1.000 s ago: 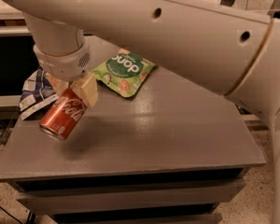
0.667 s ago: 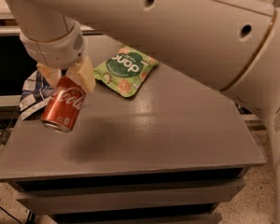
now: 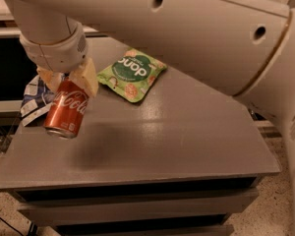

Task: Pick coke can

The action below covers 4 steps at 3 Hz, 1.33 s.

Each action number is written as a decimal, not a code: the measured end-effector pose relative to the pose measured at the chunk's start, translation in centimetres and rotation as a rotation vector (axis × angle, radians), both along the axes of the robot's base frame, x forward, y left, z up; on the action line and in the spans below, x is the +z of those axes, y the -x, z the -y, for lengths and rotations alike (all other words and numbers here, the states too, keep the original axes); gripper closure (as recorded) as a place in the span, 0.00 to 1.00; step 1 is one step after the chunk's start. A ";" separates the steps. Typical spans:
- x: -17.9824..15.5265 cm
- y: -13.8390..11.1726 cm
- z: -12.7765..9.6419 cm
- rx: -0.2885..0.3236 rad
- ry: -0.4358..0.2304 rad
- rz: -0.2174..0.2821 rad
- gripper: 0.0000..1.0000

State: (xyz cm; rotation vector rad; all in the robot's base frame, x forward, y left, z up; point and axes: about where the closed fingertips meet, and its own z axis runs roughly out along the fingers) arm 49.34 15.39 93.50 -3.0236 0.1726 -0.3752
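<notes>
Camera view: gripper [image 3: 69, 84] tight around tilted coke can [image 3: 66, 110] above matte grey table [image 3: 187, 132], speckled floor [image 3: 274, 216] below

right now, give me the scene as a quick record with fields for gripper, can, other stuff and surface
arm: gripper at upper left, fingers shut on the coke can
can state: tilted, held off the table, its shadow on the top
others: green snack bag flat near the back; blue-and-white chip bag at the left edge, partly behind the can
surface: grey tabletop
</notes>
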 end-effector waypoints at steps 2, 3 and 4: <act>0.5 -0.7 3.0 0.156 -0.138 0.050 1.00; 2.0 -0.8 5.4 0.222 -0.274 0.117 1.00; 3.2 -0.7 7.0 0.303 -0.345 0.184 1.00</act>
